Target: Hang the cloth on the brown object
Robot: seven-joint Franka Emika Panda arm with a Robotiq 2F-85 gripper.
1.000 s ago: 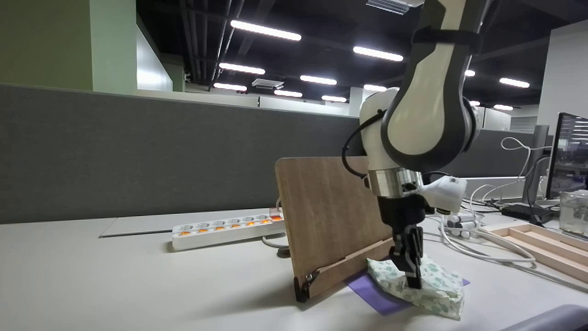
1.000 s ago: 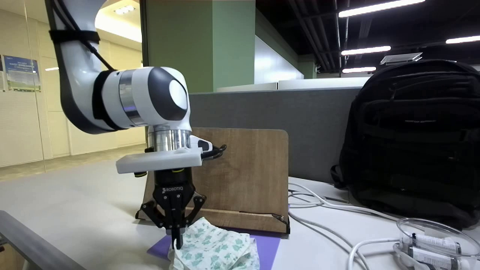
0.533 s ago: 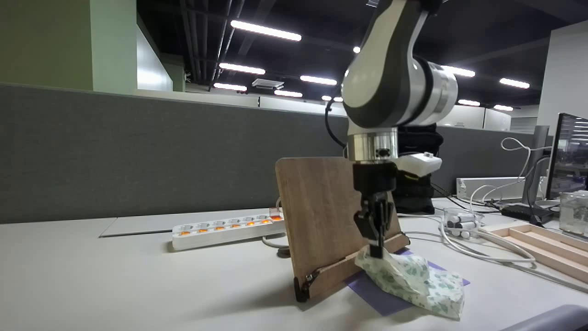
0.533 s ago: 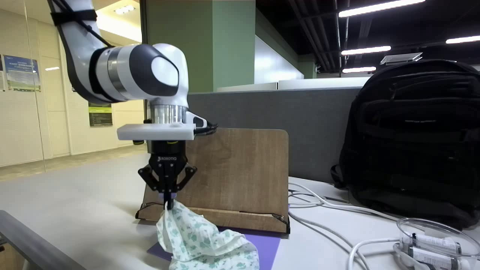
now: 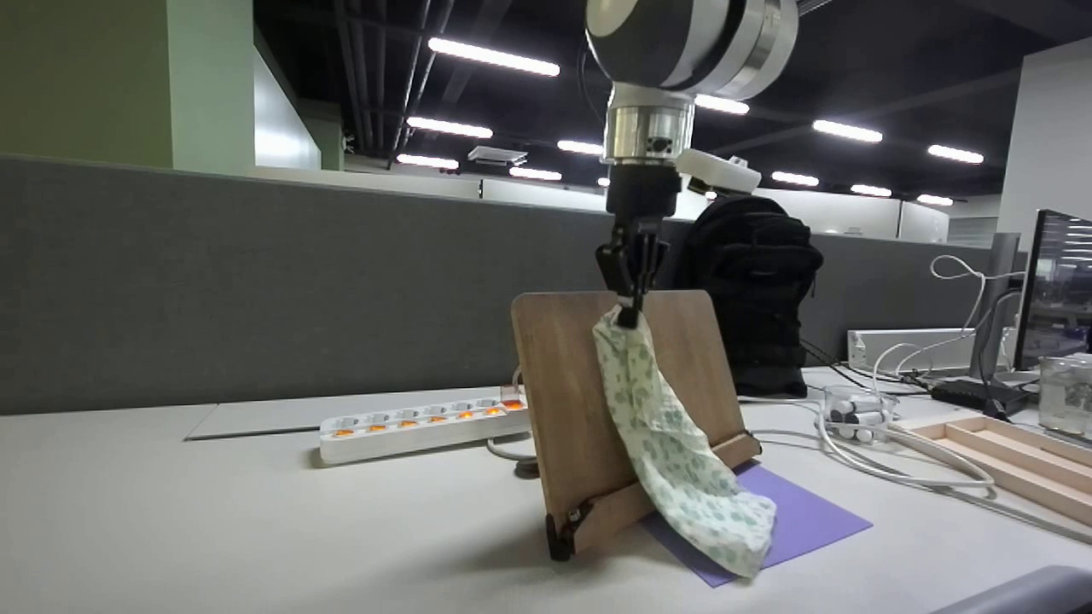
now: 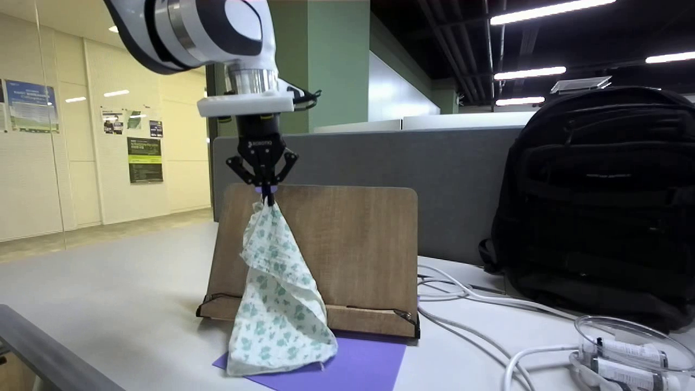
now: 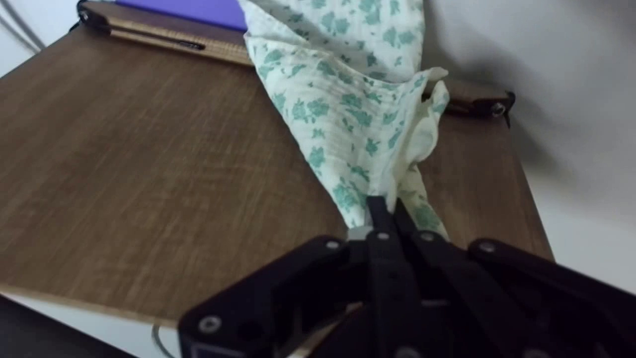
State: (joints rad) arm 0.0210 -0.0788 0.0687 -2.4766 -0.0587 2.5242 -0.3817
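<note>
My gripper (image 5: pixel 629 317) is shut on one end of the green-and-white cloth (image 5: pixel 670 448), near the top edge of the brown book stand (image 5: pixel 567 384), in front of its board. In an exterior view the gripper (image 6: pixel 268 199) is toward the left part of the board (image 6: pixel 358 244). The cloth (image 6: pixel 282 298) hangs down in front of the board and ledge. Its lower end rests on the purple sheet (image 6: pixel 369 366). In the wrist view the fingertips (image 7: pixel 387 206) pinch the bunched cloth (image 7: pixel 343 109) above the tilted board (image 7: pixel 174 164).
A white power strip (image 5: pixel 426 431) lies behind the stand. A black backpack (image 6: pixel 602 217) stands against the grey partition (image 5: pixel 256 290). White cables (image 6: pixel 461 296), a clear container with small bottles (image 6: pixel 630 353) and a light wooden tray (image 5: pixel 1015 465) lie to the side.
The gripper has risen from the table to the height of the board's top edge and moved toward the stand. The cloth has been lifted mostly off the table and now hangs stretched down from the fingers.
</note>
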